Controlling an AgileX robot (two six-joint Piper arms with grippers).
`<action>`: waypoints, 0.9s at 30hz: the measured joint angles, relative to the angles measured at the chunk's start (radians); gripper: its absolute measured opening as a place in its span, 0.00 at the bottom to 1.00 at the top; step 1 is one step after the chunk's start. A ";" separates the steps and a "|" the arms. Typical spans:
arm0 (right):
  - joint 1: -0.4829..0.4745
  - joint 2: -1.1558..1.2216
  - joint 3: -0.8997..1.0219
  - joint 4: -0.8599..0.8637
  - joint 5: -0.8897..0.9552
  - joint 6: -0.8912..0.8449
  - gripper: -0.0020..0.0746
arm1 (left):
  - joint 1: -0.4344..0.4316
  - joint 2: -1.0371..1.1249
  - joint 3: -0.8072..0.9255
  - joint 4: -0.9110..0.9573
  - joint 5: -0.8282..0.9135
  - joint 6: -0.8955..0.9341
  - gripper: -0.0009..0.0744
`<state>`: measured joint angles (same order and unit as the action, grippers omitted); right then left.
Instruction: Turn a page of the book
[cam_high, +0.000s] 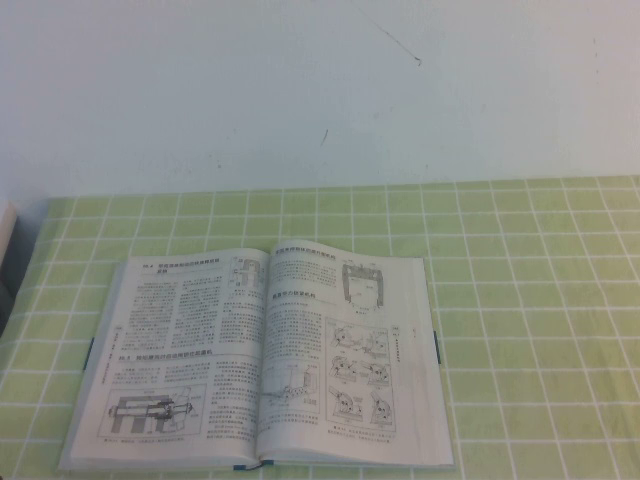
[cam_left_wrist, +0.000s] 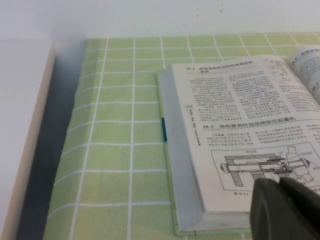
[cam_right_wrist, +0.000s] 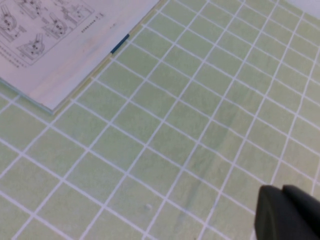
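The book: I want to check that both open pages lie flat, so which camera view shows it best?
The high view: the whole open book shows, both pages and the spine fold. The left wrist view gives mainly its left page and page block, behind the left gripper. The right wrist view catches one corner, away from the shut right gripper.

The scene is evenly and softly lit, with the wall (cam_high: 320, 90) washed pale and slightly overexposed. A dark shadow band is cast along the cloth (cam_left_wrist: 105, 150) at 9 o'clock in the left wrist view. Print on the book (cam_high: 260, 360) is blurred in the high view.
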<state>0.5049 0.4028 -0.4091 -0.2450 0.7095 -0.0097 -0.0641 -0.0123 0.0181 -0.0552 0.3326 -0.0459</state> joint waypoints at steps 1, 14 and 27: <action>0.000 0.000 0.000 -0.005 0.000 0.000 0.02 | 0.000 0.000 0.000 0.000 0.000 0.000 0.01; -0.306 -0.193 0.077 -0.014 -0.188 -0.072 0.02 | 0.000 0.000 0.000 0.000 0.000 0.003 0.01; -0.539 -0.376 0.430 0.153 -0.363 -0.112 0.02 | 0.000 -0.002 0.000 0.000 0.000 0.003 0.01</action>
<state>-0.0339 0.0264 0.0211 -0.0919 0.3463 -0.1221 -0.0641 -0.0140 0.0177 -0.0552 0.3326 -0.0427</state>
